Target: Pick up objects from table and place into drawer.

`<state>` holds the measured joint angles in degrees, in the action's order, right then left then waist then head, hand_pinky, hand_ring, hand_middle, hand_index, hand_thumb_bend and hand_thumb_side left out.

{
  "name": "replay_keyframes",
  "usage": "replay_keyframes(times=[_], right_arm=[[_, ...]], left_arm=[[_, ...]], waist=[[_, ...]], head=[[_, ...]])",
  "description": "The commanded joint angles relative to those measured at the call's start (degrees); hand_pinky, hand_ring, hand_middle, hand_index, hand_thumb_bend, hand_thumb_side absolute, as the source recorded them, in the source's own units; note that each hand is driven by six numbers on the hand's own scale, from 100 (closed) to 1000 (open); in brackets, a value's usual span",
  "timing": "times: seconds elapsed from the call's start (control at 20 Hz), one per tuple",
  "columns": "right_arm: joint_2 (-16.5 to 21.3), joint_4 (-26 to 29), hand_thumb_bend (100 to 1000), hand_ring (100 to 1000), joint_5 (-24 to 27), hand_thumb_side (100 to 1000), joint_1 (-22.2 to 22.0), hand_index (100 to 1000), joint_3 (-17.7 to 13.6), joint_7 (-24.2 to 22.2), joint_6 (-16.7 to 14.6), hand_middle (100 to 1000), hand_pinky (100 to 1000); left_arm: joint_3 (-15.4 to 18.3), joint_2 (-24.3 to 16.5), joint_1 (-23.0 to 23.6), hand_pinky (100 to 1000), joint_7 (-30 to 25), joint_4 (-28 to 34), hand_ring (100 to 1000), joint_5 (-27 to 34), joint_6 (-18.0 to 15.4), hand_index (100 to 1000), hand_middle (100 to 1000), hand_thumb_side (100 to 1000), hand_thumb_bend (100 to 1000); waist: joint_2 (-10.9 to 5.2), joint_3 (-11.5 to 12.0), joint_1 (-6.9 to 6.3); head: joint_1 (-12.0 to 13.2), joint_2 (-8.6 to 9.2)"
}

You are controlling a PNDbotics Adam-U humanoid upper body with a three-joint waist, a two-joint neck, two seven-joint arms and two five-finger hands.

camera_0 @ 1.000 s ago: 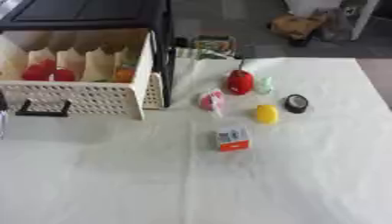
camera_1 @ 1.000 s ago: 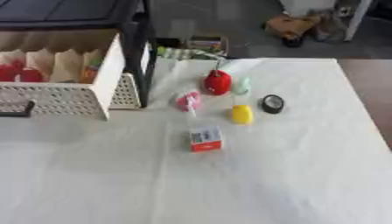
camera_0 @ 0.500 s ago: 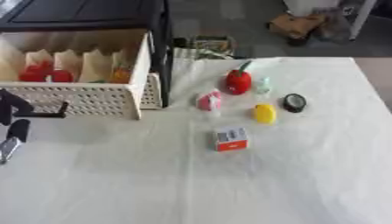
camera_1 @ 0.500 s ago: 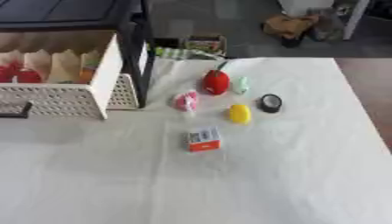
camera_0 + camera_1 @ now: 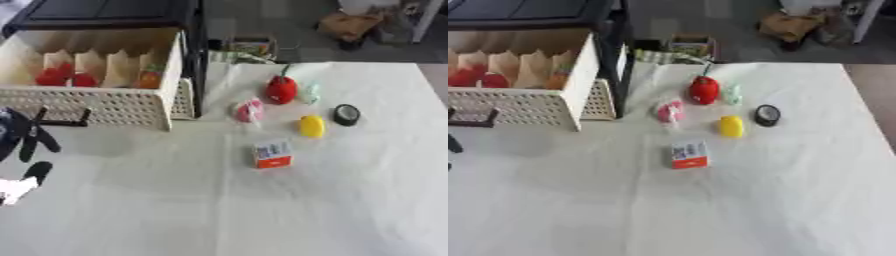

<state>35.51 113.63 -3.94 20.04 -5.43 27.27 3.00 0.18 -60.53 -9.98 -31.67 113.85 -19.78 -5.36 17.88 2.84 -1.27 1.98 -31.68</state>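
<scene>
A white perforated drawer [image 5: 131, 107] stands pulled open at the upper left, with red items [image 5: 59, 77] and an orange one [image 5: 150, 79] inside. To its right on the white table lie a red pepper [image 5: 280, 90], a pale green piece [image 5: 309, 93], a pink thing [image 5: 249, 111], a yellow thing [image 5: 311, 126], a black round thing [image 5: 347, 115] and a small white and orange box [image 5: 273, 154]. My left hand [image 5: 22, 140] shows at the left edge, just below the drawer's black handle [image 5: 61, 121]. Its fingers are spread, point downward and hold nothing. My right hand is out of sight.
A black cabinet frame [image 5: 197, 55] surrounds the drawer. Beyond the table's far edge the floor holds a small crate [image 5: 249, 47] and a brown box [image 5: 350, 25]. The table's right edge runs along the far right.
My left hand has come further into view at the left edge, below the drawer handle. The items on the table have not moved.
</scene>
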Motion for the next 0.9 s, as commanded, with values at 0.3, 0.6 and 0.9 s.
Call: replay_keyframes(times=[0.3,0.6,0.9], right_arm=[[0.1,1.0,134,651,0.0,901,0.1,756,-1.0,0.3,0.2,641,759],[-0.3,1.0,140,648,0.0,893,0.1,748,-1.0,0.1,0.7,638,758],[-0.7,1.0,144,646,0.1,888,0.1,741,-1.1,0.1,0.9,636,758]], left_arm=[[-2.8,-1.9,0.3,220,-6.8,0.7,372,-1.7,5.5,844,484,408,105],[-5.2,-2.0,-0.6,311,-10.0,0.7,528,-0.3,10.9,929,587,412,111],[-6.6,-2.0,-2.3,347,-11.5,0.7,576,-0.6,16.6,934,617,436,150]], waist=[[-1.06,-0.4,0.20],[-0.71,-0.9,0.35],[-0.29,-1.3,0.41]], head=[[1.0,-1.25],[1.5,-0.75],[1.8,-0.10]])
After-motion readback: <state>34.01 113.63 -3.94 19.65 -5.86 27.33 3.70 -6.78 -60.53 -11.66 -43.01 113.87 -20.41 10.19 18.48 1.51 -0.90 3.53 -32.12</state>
